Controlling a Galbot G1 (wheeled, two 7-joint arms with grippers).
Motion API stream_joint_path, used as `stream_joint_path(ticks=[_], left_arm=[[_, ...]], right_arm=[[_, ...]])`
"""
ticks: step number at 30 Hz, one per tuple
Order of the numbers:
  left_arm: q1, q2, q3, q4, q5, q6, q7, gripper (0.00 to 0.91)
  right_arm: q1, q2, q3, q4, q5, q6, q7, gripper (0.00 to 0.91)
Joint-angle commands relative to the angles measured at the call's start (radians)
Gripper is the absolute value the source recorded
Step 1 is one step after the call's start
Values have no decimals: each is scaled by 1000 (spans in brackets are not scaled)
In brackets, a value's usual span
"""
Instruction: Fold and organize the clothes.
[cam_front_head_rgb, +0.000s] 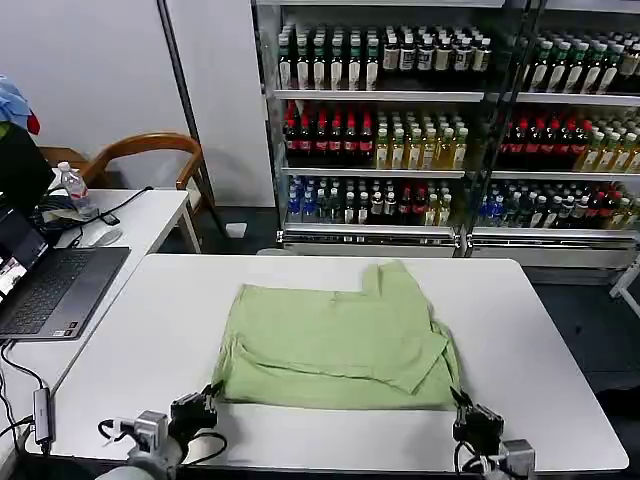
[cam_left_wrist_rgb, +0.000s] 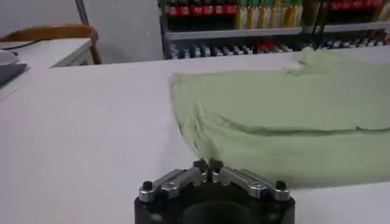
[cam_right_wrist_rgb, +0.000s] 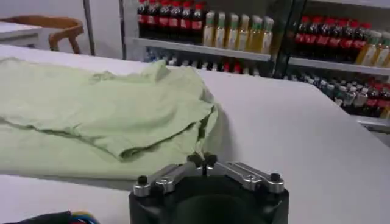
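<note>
the shirt (cam_front_head_rgb: 335, 345) lies folded on the white desk (cam_front_head_rgb: 540, 350), print hidden, no writing readable on it. the left end effector (cam_front_head_rgb: 212, 392) sits at the shirt's near left corner, fingertips clenched together at the cloth edge; whether it pinches cloth cannot be told. the right end effector (cam_front_head_rgb: 462, 400) sits at the near right corner, likewise clenched. bottle labels on the shelves (cam_front_head_rgb: 400, 95) behind are unreadable.

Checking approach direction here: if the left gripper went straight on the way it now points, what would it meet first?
The left gripper, fingers shut, sits at the near left corner of the light green polo shirt. Going straight on, it would likely meet that folded near edge at once.
</note>
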Motion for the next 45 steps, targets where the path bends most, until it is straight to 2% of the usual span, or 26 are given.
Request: stream_joint_path(ticks=[1,9,10,11,16,20,23,26,27,31,34,36,40,45], left_arm=[[136,1,-55,-81,7,-5,3,50],[203,-9,-73,-100,46,-7,19,60],[209,-7,-73,-98,53,-7,28,907],[208,-5,-73,-92,60,-8,33,907],[190,-2,-67,-80,123,-13,42,907],[193,14,-94,-117,122,-12,39,907],[189,30,-132,-155,104,0,33,907],[156,29,-166,-165,69,7,35,907],[139,28,-173,-167,54,8,36,907],[64,43,-193,-160,11,-14,44,907],[-29,59,-143,-112,-3,-8,42,907],[-121,46,-102,-57,-29,10,31,907],[-265,34,-32,43,-53,29,9,907],[-407,66,32,161,-79,29,19,907]], right_arm=[[-135,5,20,78,-31,7,0,0],[-181,8,26,85,-79,21,2,0],[-184,10,25,85,-93,20,3,584],[-189,11,24,87,-102,21,4,907],[-208,6,65,122,-97,23,-7,907],[-220,-3,115,195,-74,25,-46,907],[-175,-9,146,225,8,24,-60,907],[-100,-28,148,232,86,20,-49,907],[-42,-36,131,210,101,7,-25,907],[195,-69,51,44,113,-42,-8,907],[373,-60,-29,-62,138,-97,27,907],[504,-46,-87,-146,187,-139,48,907],[645,-34,-163,-266,192,-163,43,907],[840,-6,-229,-409,206,-176,43,907]])
